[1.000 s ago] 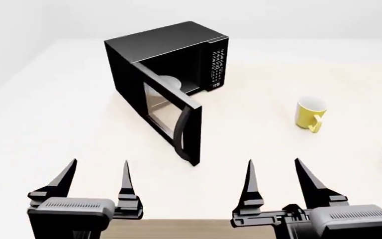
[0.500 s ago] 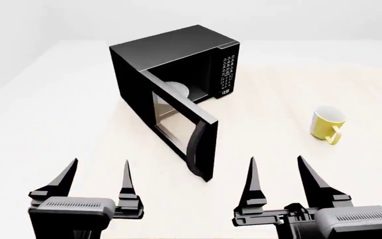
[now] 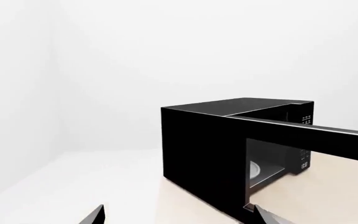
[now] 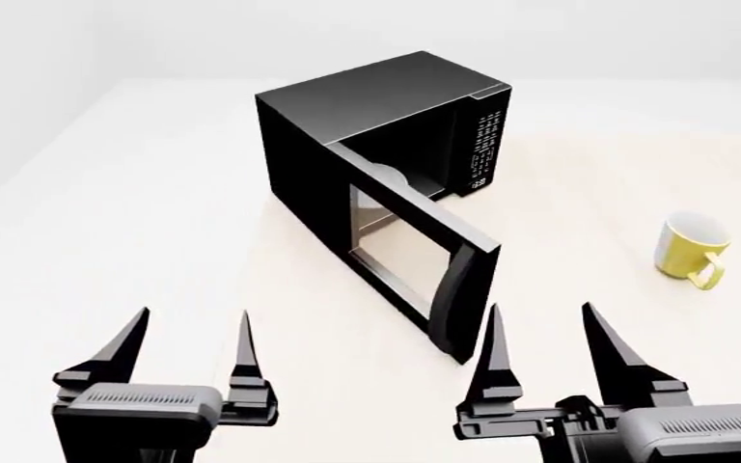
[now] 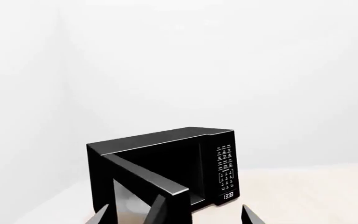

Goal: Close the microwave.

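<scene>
Currently I count two grippers, one microwave and one mug on one table.

1. Lower left of the head view: the left gripper (image 4: 184, 338) hangs above the table (image 4: 151, 241) with its two black fingers spread wide and nothing between them. In the left wrist view only the fingertips (image 3: 95, 215) show at the bottom edge.

2. Upper centre of the head view: the microwave (image 4: 358, 106), a glossy black box, stands on the table, its body well apart from both grippers. Its door (image 4: 409, 253) hangs open, swung out toward the lower centre of the frame, with a window in it and a curved black handle (image 4: 451, 294) at its free edge. One white round plate (image 4: 390, 176) shows inside the cavity. The button panel (image 4: 481, 147) on the right of the front carries rows of white markings too small to read there; in the right wrist view the panel (image 5: 224, 169) ends in a white digit display at its foot that I read as roughly "13:33", not certain.

3. Lower right of the head view: the right gripper (image 4: 540, 333) hangs just beside the door's free edge, not touching it that I can tell, fingers also spread wide and empty.

4. Right edge of the head view: one yellow mug (image 4: 693, 249) stands upright, handle toward the lower right, bearing no readable label.
</scene>
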Tool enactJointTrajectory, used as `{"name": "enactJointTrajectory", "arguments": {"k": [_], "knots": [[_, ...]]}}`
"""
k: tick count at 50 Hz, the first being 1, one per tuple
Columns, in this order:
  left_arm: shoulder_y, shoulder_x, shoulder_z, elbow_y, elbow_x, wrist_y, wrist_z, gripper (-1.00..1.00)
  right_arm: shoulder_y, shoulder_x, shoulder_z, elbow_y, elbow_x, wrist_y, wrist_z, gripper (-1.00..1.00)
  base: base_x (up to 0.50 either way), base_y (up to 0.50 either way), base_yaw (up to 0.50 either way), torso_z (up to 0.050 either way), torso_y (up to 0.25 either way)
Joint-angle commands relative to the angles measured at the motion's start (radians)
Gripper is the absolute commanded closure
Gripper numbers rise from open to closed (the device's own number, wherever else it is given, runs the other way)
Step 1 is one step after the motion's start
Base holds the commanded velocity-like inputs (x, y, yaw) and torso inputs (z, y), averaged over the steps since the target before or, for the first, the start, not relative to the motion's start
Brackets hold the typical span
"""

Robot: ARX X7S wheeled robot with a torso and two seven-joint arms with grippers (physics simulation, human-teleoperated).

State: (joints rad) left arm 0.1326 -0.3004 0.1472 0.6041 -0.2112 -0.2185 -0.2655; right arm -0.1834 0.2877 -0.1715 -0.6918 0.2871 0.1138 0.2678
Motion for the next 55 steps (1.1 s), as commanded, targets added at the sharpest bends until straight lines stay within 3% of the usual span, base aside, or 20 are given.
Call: {"name": "enactJointTrajectory", "arguments": {"k": [1, 15, 31, 41, 55], "knots": [[-0.004, -0.003, 0.010, -0.002, -0.001, 0.002, -0.005, -1.00, 0.004, 0.007, -0.008, 0.001, -0.002, -0.011, 0.004, -1.00, 0.00, 0.00, 0.00, 0.000, 0.000], [-0.003, -0.010, 0.010, -0.004, -0.009, 0.005, -0.008, -1.00, 0.008, 0.020, -0.016, 0.000, -0.011, -0.003, 0.015, -1.00, 0.35, 0.00, 0.00, 0.000, 0.000], [-0.005, -0.015, 0.014, -0.006, -0.014, 0.010, -0.012, -1.00, 0.006, 0.024, -0.017, 0.003, -0.011, -0.022, 0.027, -1.00, 0.00, 0.35, 0.00, 0.000, 0.001], [-0.003, -0.020, 0.012, -0.001, -0.018, 0.010, -0.017, -1.00, -0.003, 0.030, -0.020, -0.017, -0.005, -0.025, 0.035, -1.00, 0.06, 0.00, 0.00, 0.000, 0.000], [-0.008, -0.024, 0.016, -0.003, -0.021, 0.007, -0.022, -1.00, 0.003, 0.054, -0.014, -0.123, -0.001, 0.117, 0.103, -1.00, 0.30, 0.00, 0.00, 0.000, 0.000]]}}
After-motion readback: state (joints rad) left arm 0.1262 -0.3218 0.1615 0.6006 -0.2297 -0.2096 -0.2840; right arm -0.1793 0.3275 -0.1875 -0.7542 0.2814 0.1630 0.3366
